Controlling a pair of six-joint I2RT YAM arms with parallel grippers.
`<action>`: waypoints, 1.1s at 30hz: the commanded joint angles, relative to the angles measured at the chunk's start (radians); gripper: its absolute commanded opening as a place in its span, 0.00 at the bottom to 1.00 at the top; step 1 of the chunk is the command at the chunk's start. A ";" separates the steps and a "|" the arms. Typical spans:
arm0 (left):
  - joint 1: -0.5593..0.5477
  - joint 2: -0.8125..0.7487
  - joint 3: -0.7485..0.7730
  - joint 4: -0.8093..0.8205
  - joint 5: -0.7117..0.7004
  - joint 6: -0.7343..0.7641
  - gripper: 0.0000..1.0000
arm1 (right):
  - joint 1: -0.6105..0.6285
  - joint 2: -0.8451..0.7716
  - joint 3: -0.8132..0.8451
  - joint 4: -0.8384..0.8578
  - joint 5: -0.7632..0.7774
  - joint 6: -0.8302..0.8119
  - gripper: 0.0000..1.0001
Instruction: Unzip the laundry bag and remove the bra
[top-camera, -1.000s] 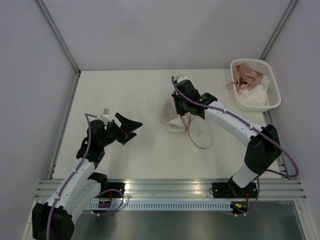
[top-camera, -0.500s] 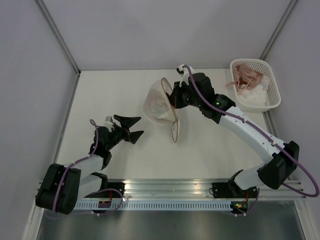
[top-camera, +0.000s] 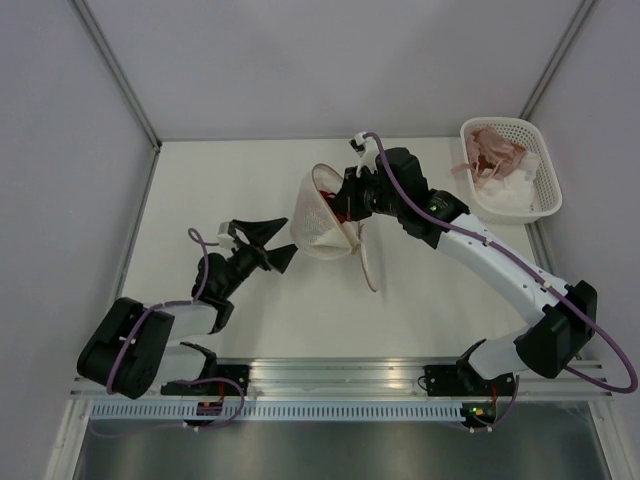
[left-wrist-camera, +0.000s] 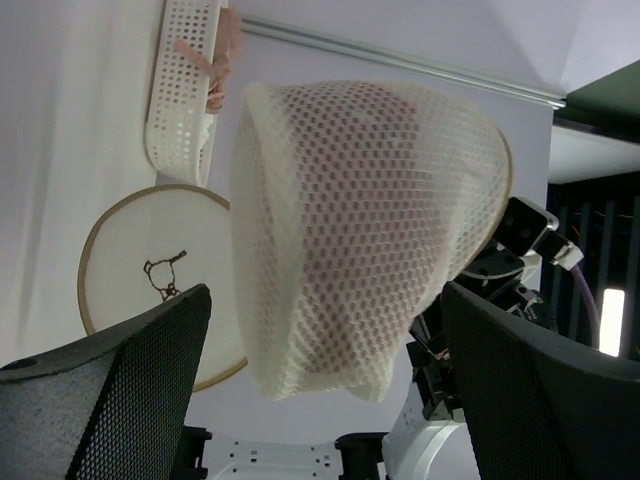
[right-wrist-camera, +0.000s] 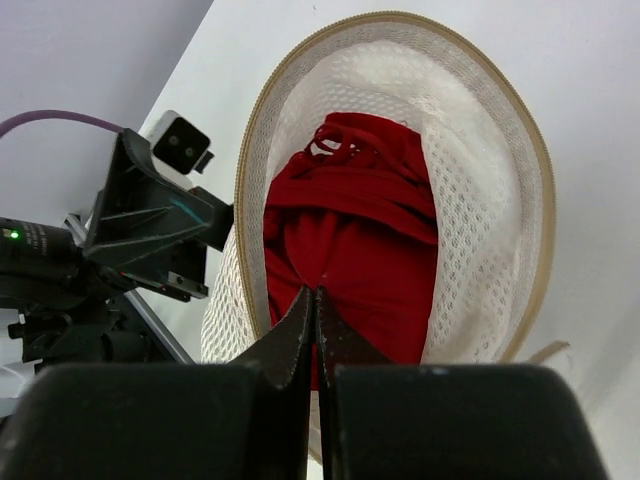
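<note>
The laundry bag (top-camera: 318, 218) is a whitish mesh dome held up off the table, its mouth open. Its round flap (top-camera: 367, 262) with the small bra drawing hangs below it. A red bra (right-wrist-camera: 350, 225) sits inside the bag (right-wrist-camera: 480, 180). My right gripper (right-wrist-camera: 317, 292) is shut, pinching the red fabric at the mouth; in the top view it (top-camera: 342, 200) is at the bag's rim. My left gripper (top-camera: 276, 246) is open just left of the bag. In the left wrist view the bag's closed end (left-wrist-camera: 370, 230) hangs between its open fingers (left-wrist-camera: 130, 380).
A white lattice basket (top-camera: 545, 190) with pinkish and white laundry stands at the back right corner; it also shows in the left wrist view (left-wrist-camera: 180, 90). Grey walls close the table on three sides. The arm bases and a metal rail run along the near edge.
My right gripper has lifted the bag off the table and tipped it leftward, the flap now dangling. My left gripper has moved right and up to the bag.
</note>
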 joint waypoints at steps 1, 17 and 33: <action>-0.054 0.074 0.044 0.210 -0.069 -0.051 0.99 | -0.003 -0.021 -0.002 0.062 -0.029 0.013 0.01; -0.089 0.223 0.048 0.410 -0.142 -0.079 0.45 | -0.015 -0.037 -0.010 0.059 -0.022 0.016 0.01; -0.115 0.317 0.107 0.480 -0.151 -0.113 0.38 | -0.022 -0.038 -0.056 0.074 -0.067 0.043 0.00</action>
